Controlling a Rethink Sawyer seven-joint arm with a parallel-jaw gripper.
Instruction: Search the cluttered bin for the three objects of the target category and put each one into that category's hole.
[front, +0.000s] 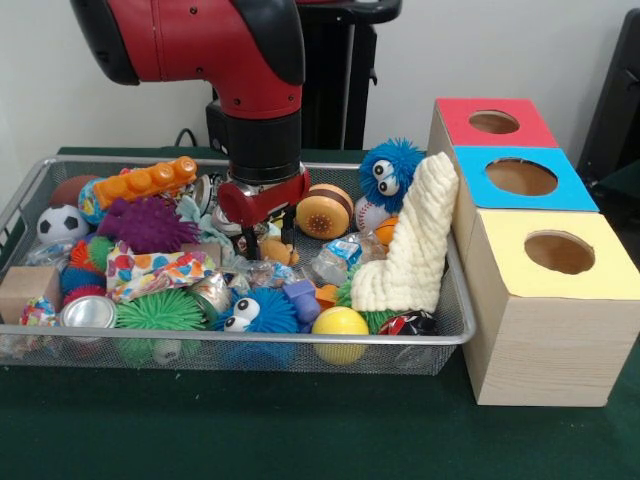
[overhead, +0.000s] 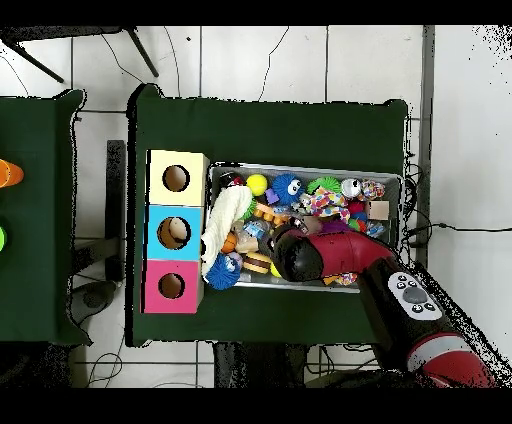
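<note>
Pincer down inside the bin, over its middle, black fingers parted wide, nothing gripped. Small tan toy just beneath the tips, crinkly wrappers beside. Best dropped straight, closed on one item only, clear of the cream cloth toward the boxes.

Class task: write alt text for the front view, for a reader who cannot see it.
A red and black robot arm reaches down into a wire mesh bin crowded with toys, its gripper low among them. To the right of the bin stands a wooden box with three round holes, topped red, blue and yellow.
</note>
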